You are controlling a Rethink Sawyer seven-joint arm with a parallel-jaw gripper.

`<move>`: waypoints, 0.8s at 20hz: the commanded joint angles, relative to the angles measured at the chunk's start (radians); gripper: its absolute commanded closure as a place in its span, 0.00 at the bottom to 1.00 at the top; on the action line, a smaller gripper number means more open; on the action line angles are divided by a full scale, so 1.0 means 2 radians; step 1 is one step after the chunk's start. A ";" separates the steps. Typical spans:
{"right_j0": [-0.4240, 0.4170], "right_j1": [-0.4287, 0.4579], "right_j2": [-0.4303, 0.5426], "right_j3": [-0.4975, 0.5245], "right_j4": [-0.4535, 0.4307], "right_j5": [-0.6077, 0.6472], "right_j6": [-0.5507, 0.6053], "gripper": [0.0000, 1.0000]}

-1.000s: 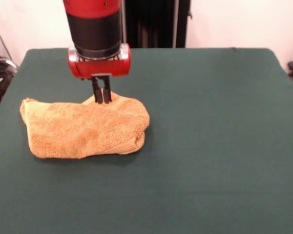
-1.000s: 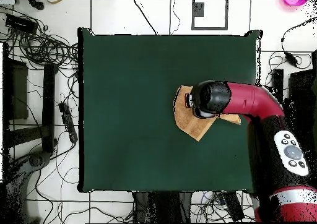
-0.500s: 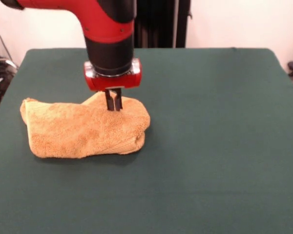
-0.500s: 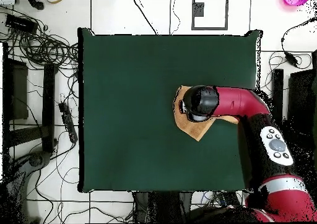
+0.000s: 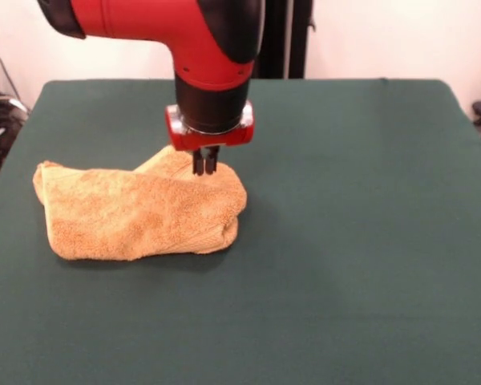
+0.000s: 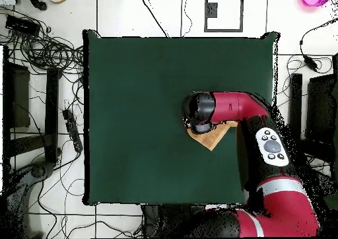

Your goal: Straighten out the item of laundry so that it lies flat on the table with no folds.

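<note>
The golden-orange terry towel (image 5: 140, 210) lies bunched in a doubled-over heap on the left half of the green felt table (image 5: 361, 241) in the front view, a flap of a lower layer poking out behind it and stacked layers showing at its right end. Your gripper (image 5: 204, 164) hangs at the heap's far right edge, its two black fingers close together with only a thin gap between them, tips at or just above the pile; whether they have pinched any cloth you cannot tell from here. To do this step well, you would want to take hold of a single top layer near that edge, not the whole stack, then lift and draw it away from the heap so the fold opens out. From overhead the red arm (image 6: 231, 107) covers nearly all the towel, leaving only one corner visible, and the contact point and hems stay hidden.
</note>
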 commanded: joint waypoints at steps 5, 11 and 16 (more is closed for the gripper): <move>0.034 -0.014 -0.028 0.009 -0.016 0.067 0.016 1.00; 0.030 -0.051 -0.031 0.064 -0.014 0.010 0.016 1.00; 0.027 -0.077 -0.030 0.109 -0.015 -0.025 0.020 1.00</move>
